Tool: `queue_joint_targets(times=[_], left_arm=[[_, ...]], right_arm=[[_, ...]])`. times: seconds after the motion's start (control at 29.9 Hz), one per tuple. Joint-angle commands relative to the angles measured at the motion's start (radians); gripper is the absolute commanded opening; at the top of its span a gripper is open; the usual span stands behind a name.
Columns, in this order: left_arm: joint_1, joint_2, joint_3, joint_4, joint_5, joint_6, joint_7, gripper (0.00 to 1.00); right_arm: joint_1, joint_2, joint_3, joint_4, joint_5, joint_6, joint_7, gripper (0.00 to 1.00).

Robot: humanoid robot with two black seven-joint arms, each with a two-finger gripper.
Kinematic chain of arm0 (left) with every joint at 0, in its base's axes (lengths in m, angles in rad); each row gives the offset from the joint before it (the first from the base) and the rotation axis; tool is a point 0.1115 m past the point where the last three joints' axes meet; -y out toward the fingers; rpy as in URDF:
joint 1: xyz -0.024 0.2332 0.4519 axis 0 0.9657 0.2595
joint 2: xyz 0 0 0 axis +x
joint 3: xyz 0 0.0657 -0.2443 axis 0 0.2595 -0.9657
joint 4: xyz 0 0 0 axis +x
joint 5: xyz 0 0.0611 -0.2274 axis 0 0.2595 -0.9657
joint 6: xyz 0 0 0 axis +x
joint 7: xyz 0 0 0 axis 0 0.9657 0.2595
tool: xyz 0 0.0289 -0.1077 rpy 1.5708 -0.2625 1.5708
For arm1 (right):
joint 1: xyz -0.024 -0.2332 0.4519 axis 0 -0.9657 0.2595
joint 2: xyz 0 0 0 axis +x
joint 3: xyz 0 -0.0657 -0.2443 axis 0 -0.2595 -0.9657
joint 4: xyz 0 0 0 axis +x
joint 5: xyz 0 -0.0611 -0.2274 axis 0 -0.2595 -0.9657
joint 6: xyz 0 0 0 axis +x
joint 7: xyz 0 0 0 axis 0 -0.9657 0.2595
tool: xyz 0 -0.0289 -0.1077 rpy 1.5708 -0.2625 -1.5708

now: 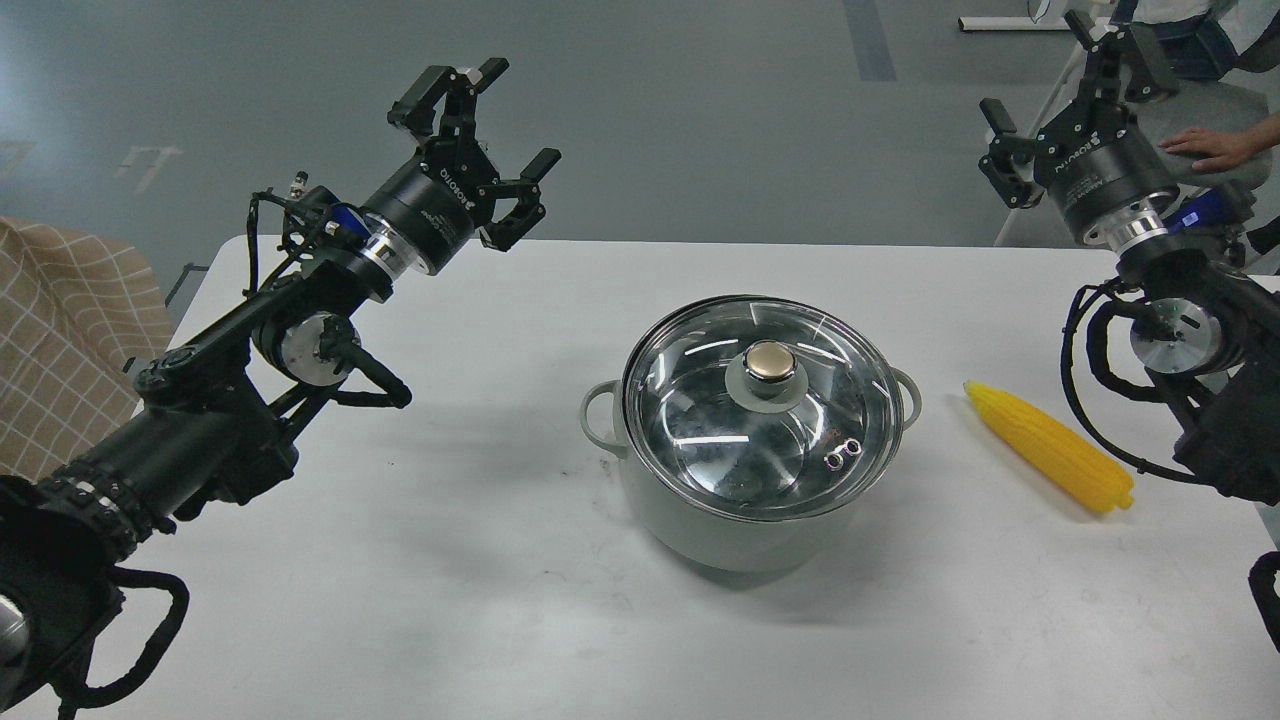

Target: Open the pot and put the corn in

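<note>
The pale grey-green pot (700, 525) stands in the middle of the white table, closed by a round glass lid (700, 410) with a gold knob (769, 361). The yellow corn (1050, 446) lies on the table to the right of the pot, pointing back-left. My left gripper (492, 125) is open and empty, raised above the table's far left edge, well away from the pot. My right gripper (1055, 75) is open and empty, raised beyond the table's far right corner, above and behind the corn.
The white table (450, 560) has its far edge just behind both grippers. A checked cloth (60, 330) lies off the table at the left. A person's hand (1215, 148) rests on a chair behind my right gripper.
</note>
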Motion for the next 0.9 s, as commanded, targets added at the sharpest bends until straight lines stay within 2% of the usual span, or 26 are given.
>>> queue_joint_targets(times=[0.0, 0.23, 0.47, 0.64, 0.87], left_arm=[[-0.039, 0.002, -0.003, 0.064, 0.0, -0.017, -0.006, 0.98], [-0.042, -0.004, -0.02, 0.086, -0.018, -0.006, -0.011, 0.98], [-0.041, -0.015, -0.012, 0.066, -0.014, -0.005, 0.003, 0.98], [-0.031, -0.015, -0.02, 0.064, -0.018, -0.015, -0.012, 0.98], [-0.031, -0.015, -0.018, 0.051, -0.015, -0.011, -0.011, 0.98]], right_arm=[[0.003, -0.004, -0.001, -0.018, -0.001, 0.0, 0.0, 1.0], [0.017, -0.008, -0.01, -0.028, -0.003, 0.002, 0.0, 1.0], [0.02, -0.005, -0.03, -0.047, -0.01, 0.002, 0.0, 1.0], [0.041, 0.001, -0.056, -0.061, -0.013, 0.002, 0.0, 1.0], [0.038, 0.022, -0.055, -0.059, -0.013, 0.002, 0.0, 1.0]])
